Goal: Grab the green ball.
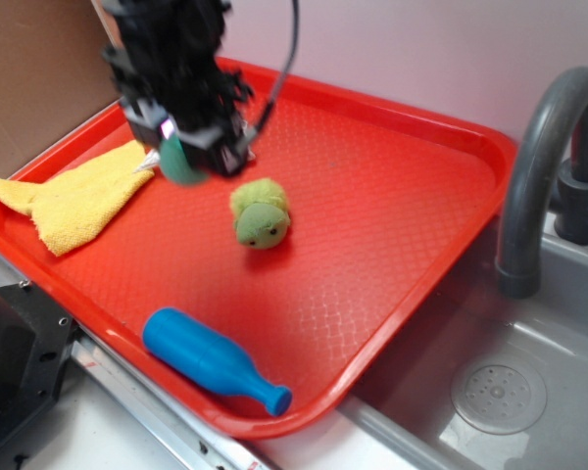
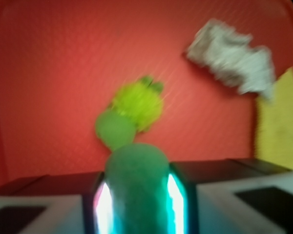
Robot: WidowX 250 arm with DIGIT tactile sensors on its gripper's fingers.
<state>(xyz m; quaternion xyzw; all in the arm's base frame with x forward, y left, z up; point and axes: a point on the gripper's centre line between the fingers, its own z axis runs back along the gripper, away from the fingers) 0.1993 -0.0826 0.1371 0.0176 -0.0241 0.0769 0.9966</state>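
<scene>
Wrist view, bottom centre: gripper [image 2: 136,195] jaws pinch the green ball [image 2: 136,170] across its middle; it looks light, dimpled, probably slightly soft.

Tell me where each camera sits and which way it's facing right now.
Exterior: off the arm, above the tray's near corner beside the sink, looking down across it; shows the arm and gripper shut on the green ball.
Wrist: on the arm, looking past the fingers at the tray floor; green ball fills the foreground.
Shared: ball, plush toy, yellow cloth, tray.
</scene>
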